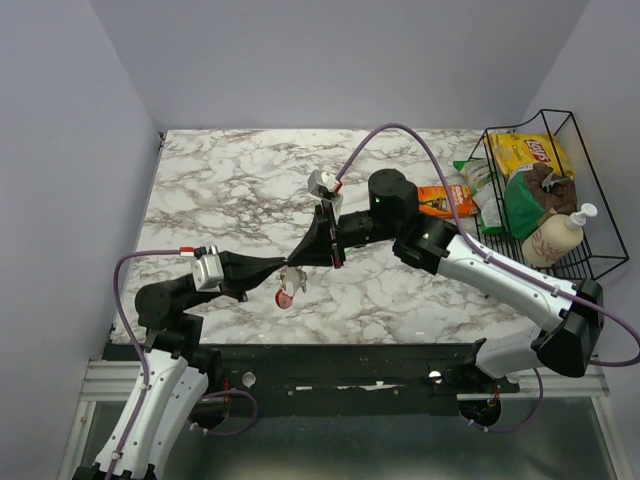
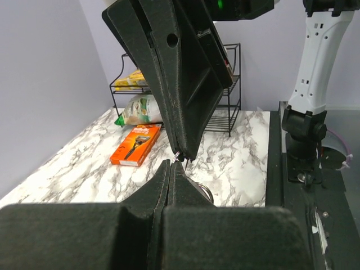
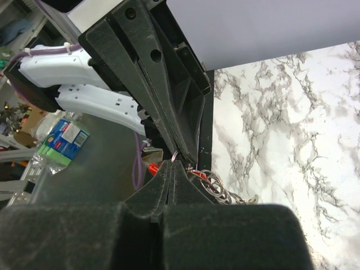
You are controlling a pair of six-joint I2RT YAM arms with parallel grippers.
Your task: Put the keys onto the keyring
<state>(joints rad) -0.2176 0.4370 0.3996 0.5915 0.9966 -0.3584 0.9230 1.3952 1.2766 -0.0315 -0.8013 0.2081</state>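
Keyring (image 2: 179,157) is up in the air over the near-centre counter (image 1: 220,180). Keys (image 1: 287,292) dangle below it, red head lowest. Left pincer (image 1: 282,265) and right pincer (image 1: 293,263) are clenched tip to tip, apparently both on the ring, though the contact is too small to confirm. Ring likely light, stiff and slippery, so best pinched across its wire.

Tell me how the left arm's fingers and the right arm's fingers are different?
The left fingers point right from a bent-up arm; the right fingers point left from an arm stretched across the table. From above, the left fingers look like a slim wedge, the right fingers a broad triangle. Both pairs are shut, tips meeting at the keyring, keys hanging just below.
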